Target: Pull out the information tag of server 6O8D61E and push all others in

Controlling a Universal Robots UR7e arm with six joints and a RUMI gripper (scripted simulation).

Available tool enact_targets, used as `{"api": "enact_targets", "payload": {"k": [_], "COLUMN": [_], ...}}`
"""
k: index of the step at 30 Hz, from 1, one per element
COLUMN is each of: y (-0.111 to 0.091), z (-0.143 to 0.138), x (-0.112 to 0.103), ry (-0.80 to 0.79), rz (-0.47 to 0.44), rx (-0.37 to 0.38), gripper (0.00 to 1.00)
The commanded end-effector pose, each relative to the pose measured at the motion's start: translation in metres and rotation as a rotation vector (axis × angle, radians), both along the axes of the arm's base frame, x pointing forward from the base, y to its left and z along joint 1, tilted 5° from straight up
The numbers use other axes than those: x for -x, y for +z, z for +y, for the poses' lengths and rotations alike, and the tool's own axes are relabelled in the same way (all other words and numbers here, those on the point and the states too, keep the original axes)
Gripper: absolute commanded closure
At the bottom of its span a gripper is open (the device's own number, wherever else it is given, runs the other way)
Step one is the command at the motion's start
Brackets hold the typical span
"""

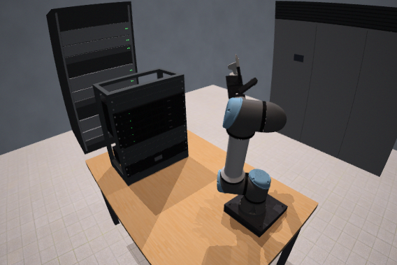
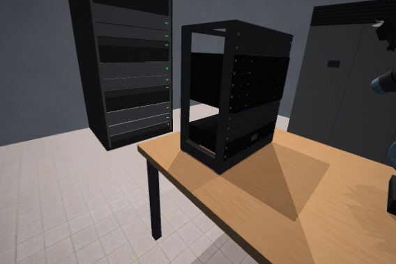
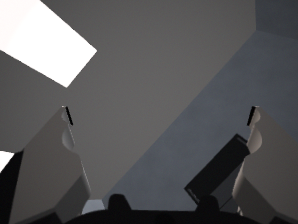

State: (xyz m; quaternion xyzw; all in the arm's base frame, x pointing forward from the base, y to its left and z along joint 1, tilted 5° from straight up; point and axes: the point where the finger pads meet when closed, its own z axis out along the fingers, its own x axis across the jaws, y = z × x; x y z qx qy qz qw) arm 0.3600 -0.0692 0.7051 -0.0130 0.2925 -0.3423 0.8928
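The black rack (image 1: 147, 89) (image 2: 224, 89) stands upright on the wooden table. Several black servers (image 1: 150, 119) (image 2: 263, 80) fill its middle, with small green lights near their left ends. Small faint marks show near their right ends in the top view, too small to tell whether they are information tags. No service tag is readable, and how far any tag is pulled out cannot be told. My gripper (image 1: 233, 63) (image 2: 378, 23) (image 3: 158, 108) is open and empty. It is raised high above the arm, to the right of the rack and apart from it, with its fingers pointing up.
The table (image 1: 182, 212) (image 2: 244, 204) carries the rack and the arm's base (image 1: 256, 213). A tall server cabinet (image 1: 52, 37) (image 2: 78, 54) stands on the floor behind the rack. A wide dark cabinet (image 1: 332, 72) (image 2: 334, 106) stands at the right. The wrist view shows ceiling, wall and a bright lamp (image 3: 45, 42).
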Motion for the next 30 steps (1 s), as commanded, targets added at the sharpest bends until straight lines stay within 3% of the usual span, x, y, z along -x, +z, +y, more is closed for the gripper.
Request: {"api": "enact_targets", "payload": {"k": [1,5,7,22,24,30], "y": [-0.023,-0.045,-0.045,-0.138,-0.138,-0.178], "z": [-0.001,0.001,0.001,0.028,0.028,0.047], "x": [-0.023,-0.042,-0.042,-0.109,-0.109,-0.130], "ry": [0.041,0.078,0.078,0.221,0.221,0.278], "rz": [0.048,0.093,0.093,0.284,0.284,0.367], "rx": [-0.042,-0.076,-0.076,-0.195,-0.195,-0.235], "gripper": [0.00,0.00,0.00,0.00,0.00,0.00]}}
